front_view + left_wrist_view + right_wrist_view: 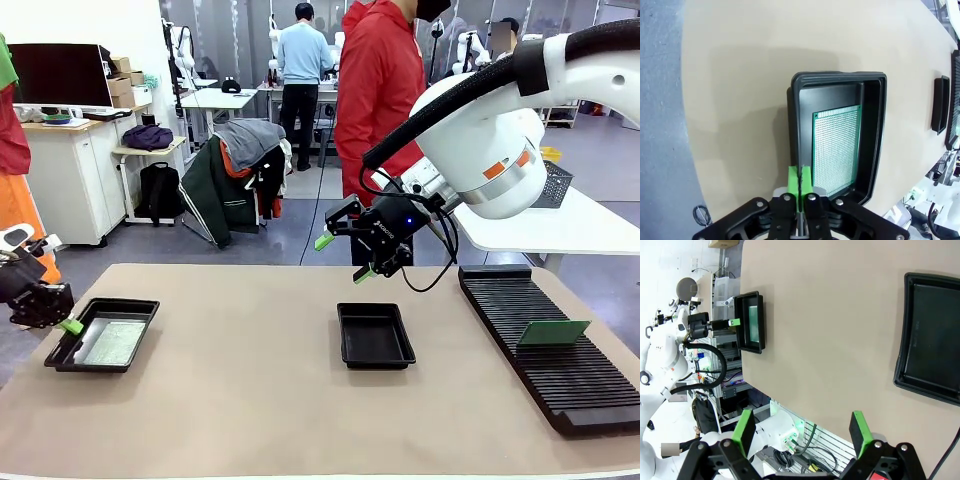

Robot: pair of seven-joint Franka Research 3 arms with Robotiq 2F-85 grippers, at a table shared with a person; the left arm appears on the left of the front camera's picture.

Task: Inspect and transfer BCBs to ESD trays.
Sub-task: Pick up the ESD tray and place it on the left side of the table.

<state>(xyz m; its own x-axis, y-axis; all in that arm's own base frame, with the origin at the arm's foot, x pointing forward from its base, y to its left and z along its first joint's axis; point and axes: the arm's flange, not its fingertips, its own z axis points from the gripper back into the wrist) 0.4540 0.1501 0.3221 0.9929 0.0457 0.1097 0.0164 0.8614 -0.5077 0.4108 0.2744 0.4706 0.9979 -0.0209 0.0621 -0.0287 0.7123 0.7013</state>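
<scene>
A green BCB (110, 342) lies flat inside the left black ESD tray (60, 352); the left wrist view shows this board (836, 150) in its tray (875, 130). My left gripper (70, 325) grips that tray's left rim, shut with the thin tray wall between its pads (800, 184). The second ESD tray (375, 335) sits mid-table with nothing in it, also seen in the right wrist view (932, 357). Above and behind it my right gripper (342, 258) hangs open and holds nothing, fingers (744, 431) wide apart. Another BCB (553, 332) leans in the slotted rack (540, 350).
The long black ribbed rack runs along the table's right side. A person in a red jacket (378, 90) stands at the far edge behind my right arm. A white side table with a mesh basket (556, 185) lies beyond the rack. Bare tan tabletop (240, 370) separates the trays.
</scene>
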